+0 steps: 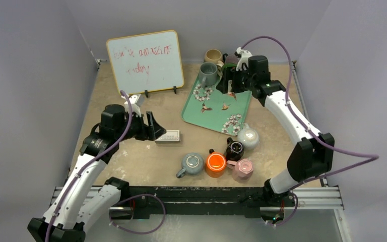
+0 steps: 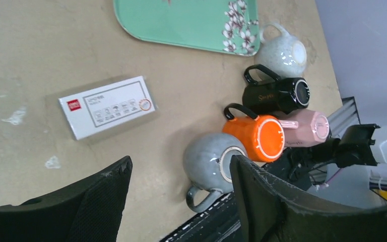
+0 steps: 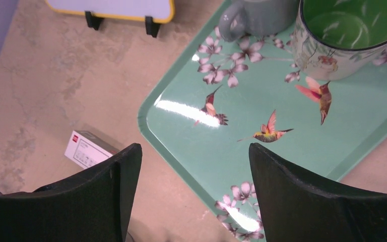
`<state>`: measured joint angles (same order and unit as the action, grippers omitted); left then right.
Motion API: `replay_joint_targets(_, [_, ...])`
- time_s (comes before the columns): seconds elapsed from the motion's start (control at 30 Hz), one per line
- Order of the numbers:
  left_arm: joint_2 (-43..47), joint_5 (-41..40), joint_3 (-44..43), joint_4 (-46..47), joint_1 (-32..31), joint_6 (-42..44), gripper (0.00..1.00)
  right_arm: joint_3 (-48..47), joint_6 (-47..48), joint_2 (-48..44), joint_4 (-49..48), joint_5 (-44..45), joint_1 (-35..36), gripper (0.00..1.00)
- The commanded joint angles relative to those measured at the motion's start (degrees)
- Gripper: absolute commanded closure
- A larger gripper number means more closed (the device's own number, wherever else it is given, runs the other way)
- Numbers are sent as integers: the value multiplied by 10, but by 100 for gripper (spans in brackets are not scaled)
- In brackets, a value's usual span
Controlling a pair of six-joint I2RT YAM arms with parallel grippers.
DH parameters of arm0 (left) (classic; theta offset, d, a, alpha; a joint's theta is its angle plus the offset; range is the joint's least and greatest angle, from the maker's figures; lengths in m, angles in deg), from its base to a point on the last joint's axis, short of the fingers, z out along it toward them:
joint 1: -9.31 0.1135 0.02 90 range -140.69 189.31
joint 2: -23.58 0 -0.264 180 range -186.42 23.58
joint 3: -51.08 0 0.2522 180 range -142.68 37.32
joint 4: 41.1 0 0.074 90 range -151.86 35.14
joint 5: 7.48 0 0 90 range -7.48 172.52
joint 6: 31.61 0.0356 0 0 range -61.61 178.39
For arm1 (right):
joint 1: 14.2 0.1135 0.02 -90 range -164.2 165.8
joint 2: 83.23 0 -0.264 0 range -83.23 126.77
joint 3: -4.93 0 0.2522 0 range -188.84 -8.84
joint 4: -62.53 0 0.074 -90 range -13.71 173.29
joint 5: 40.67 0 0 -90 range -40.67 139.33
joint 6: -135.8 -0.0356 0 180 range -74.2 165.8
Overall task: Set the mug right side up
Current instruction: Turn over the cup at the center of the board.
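Several mugs stand upside down near the table's front: a grey-blue mug (image 1: 191,164) (image 2: 213,162), an orange mug (image 1: 215,163) (image 2: 256,136), a black mug (image 1: 234,148) (image 2: 277,95), a pink mug (image 1: 243,169) (image 2: 307,127) and a white speckled mug (image 1: 248,137) (image 2: 282,53). My left gripper (image 1: 153,126) (image 2: 180,161) is open and empty, left of them. My right gripper (image 1: 227,83) (image 3: 194,151) is open and empty above the green tray (image 1: 216,116) (image 3: 232,156). On the tray stand, upright, a grey mug (image 1: 209,74) (image 3: 257,17) and a floral mug with a green inside (image 3: 352,35).
A small white box (image 1: 168,136) (image 2: 108,106) (image 3: 88,149) lies by the left gripper. A whiteboard (image 1: 145,61) stands at the back left. A tan mug (image 1: 213,55) stands behind the tray. Walls enclose the table on three sides.
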<state>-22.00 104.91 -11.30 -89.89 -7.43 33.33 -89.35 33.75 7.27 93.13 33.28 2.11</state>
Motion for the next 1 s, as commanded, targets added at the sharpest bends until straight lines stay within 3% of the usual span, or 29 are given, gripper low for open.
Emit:
replay_joint_targets(0.0, [11,2,15,12,-39,-34,31,15,-13,-58,-57,-7,-3,20])
replay_joint_targets(0.23, [-15,-47,60,11,-135,-47,33,43,-27,-116,-85,-3,-3,9])
replay_joint_targets(0.67, [-130,-187,71,106,-393,-32,37,72,-7,-149,-90,62,-4,4])
replay_joint_targets(0.83, [-205,-266,42,89,-463,-18,41,78,-3,-158,-95,64,-3,2])
replay_joint_targets(0.97, [-216,-310,39,81,-495,-19,44,83,5,-162,-97,76,-3,1])
